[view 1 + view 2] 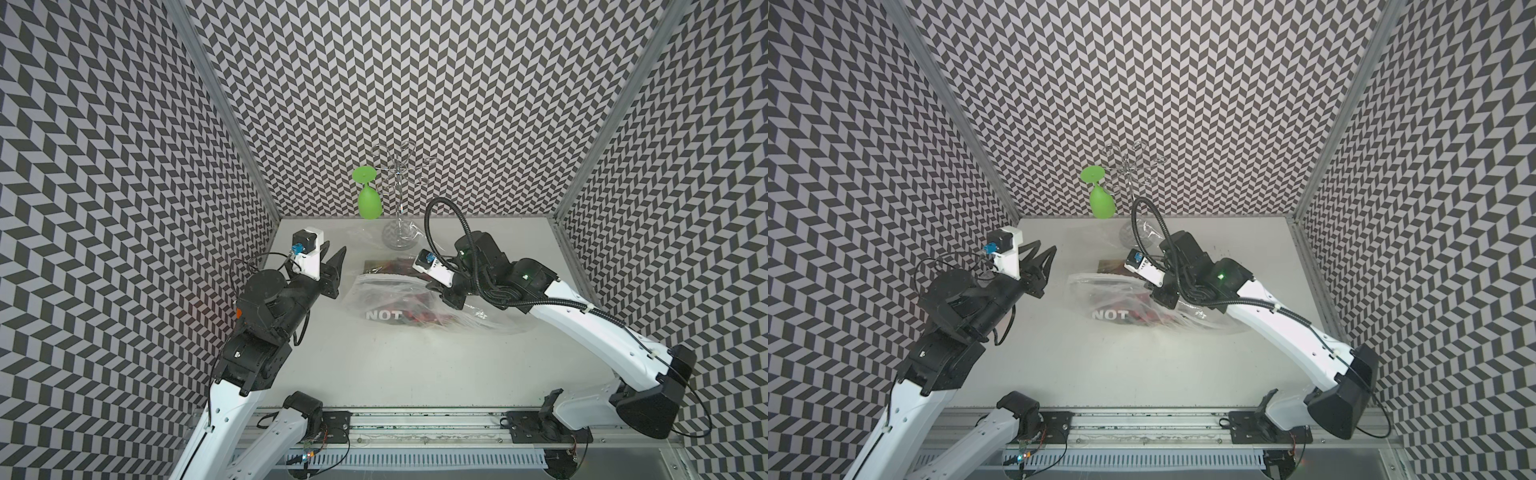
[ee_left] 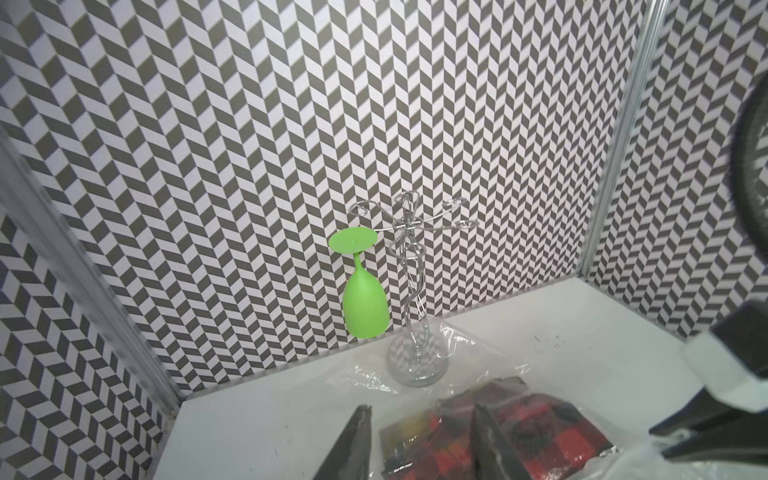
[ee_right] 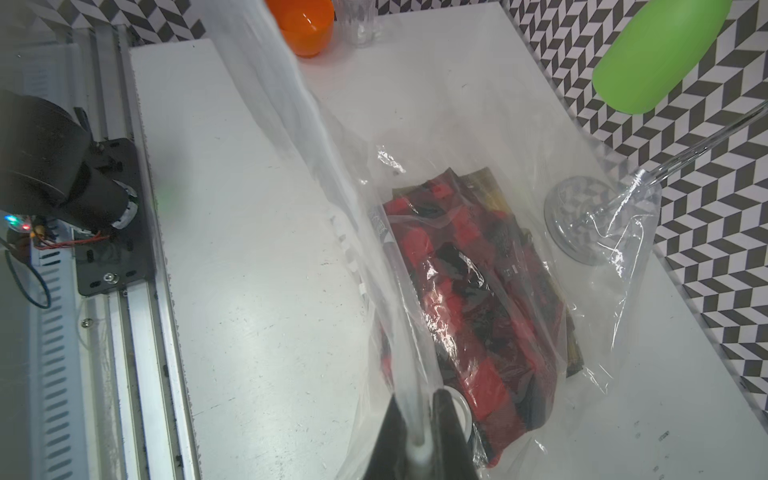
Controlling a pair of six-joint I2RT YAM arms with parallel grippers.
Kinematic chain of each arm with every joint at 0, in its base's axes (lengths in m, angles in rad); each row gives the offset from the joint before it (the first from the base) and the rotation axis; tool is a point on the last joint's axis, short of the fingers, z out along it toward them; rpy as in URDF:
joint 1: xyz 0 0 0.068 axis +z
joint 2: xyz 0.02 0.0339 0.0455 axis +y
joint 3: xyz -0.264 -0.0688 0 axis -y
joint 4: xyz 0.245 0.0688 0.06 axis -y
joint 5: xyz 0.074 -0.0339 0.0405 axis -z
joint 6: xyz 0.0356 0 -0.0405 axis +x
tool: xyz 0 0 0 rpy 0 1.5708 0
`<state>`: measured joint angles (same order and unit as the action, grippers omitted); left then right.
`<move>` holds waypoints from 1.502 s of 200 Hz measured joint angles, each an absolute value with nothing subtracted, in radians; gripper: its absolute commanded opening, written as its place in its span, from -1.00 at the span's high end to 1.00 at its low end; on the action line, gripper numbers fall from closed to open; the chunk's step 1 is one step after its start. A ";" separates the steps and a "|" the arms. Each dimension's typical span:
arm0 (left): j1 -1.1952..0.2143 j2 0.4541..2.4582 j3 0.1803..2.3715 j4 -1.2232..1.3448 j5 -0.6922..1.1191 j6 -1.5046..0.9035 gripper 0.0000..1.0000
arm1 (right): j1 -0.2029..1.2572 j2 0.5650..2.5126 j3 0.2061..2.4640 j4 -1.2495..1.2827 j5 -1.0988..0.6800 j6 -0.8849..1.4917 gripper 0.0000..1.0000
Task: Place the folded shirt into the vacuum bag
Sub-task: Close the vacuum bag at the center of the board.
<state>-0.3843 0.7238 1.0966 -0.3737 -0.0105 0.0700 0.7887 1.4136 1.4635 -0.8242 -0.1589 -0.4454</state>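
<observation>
Right wrist view: my right gripper [image 3: 417, 419] pinches the bag [image 3: 590, 299] film; the shirt [image 3: 478, 291] lies mostly inside, mid-table. My left gripper [image 1: 1045, 246], spread and empty at the bag's 9 o'clock, should next nudge it deeper, I reckon.

Table [image 1: 374, 365] — vacuum bag [image 1: 386, 297], wire rack [image 1: 398, 240]

The left gripper [image 1: 1046, 246] is lifted at the far left, jaws apart and empty. The right arm bends inward, the right gripper [image 3: 417, 411] raised, pinching the vacuum bag [image 3: 582, 324].

The vacuum bag [image 3: 590, 332] is glossy plastic, the shirt [image 3: 469, 291] matt cloth.
</observation>
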 measured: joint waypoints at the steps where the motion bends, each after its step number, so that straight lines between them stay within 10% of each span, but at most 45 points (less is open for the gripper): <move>1: -0.385 0.724 1.099 -0.374 -0.012 0.070 -0.09 | 0.789 1.414 1.463 -0.826 -0.159 -0.445 1.00; 60: -0.413 0.861 1.254 -0.395 0.253 0.097 -0.59 | 0.789 1.416 1.462 -0.841 -0.159 -0.445 1.00; 300: -0.602 1.109 1.245 -0.780 0.274 0.202 -0.55 | 0.791 1.413 1.462 -0.846 -0.223 -0.447 1.00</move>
<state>-0.6018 1.1088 1.2449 -0.7803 0.2737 0.2020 0.7906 1.4132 1.4624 -0.8455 -0.2234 -0.4465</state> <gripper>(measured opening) 0.781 0.085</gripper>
